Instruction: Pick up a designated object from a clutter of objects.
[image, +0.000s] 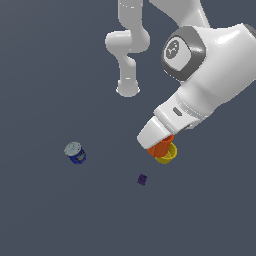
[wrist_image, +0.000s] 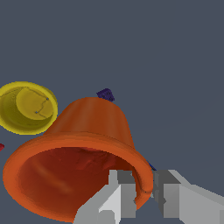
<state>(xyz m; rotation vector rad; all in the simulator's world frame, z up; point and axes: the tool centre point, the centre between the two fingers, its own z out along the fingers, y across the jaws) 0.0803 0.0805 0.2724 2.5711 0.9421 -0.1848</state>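
Pincer (wrist_image: 144, 192) pinching flared, apparently glossy orange cup (wrist_image: 83, 148)

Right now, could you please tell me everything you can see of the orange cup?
The orange cup is a round, tapered orange-red cup of plastic look, with a thick rolled lip and a darker, mottled inside. In the wrist view its wide mouth faces the camera, and the gripper pinches its rim, one finger inside and one outside. In the exterior view it shows just under the gripper, overlapping the yellow cup; whether the two touch cannot be told.
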